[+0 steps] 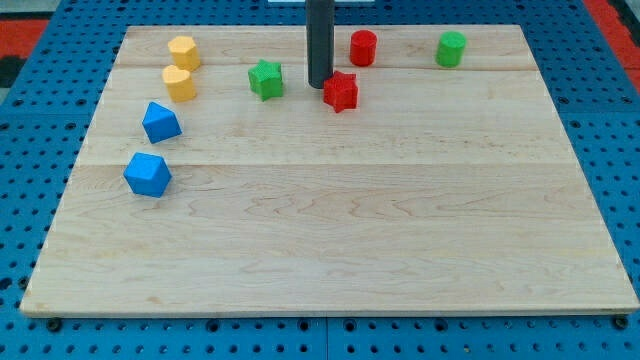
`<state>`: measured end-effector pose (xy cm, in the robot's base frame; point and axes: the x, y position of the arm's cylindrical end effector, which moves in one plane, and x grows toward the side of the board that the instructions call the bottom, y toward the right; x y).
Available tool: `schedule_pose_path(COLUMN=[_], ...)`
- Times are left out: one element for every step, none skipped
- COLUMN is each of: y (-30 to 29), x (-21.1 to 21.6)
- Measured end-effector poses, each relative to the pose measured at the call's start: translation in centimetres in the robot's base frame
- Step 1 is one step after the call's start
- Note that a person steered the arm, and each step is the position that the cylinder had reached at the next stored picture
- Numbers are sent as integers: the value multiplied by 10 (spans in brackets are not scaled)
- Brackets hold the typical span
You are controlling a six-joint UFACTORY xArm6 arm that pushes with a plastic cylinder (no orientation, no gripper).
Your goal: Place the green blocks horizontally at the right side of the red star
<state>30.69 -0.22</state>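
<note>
The red star [341, 92] lies near the view's top, middle of the wooden board [330, 240]. A green star [266, 79] lies to its left. A green cylinder [451, 48] stands at the view's top right, well to the right of the red star. My tip [319, 85] is just left of the red star, close to or touching it, between it and the green star. The dark rod rises straight up out of the view's top.
A red cylinder [363, 47] stands just above and right of the red star. Two yellow blocks [184, 51] [179, 83] and two blue blocks [161, 122] [148, 174] sit at the view's left. Blue pegboard [620, 150] surrounds the board.
</note>
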Motion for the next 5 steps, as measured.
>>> schedule_pose_path(y=[11,72,95,137,189], x=[0,-1,0,-2,-21])
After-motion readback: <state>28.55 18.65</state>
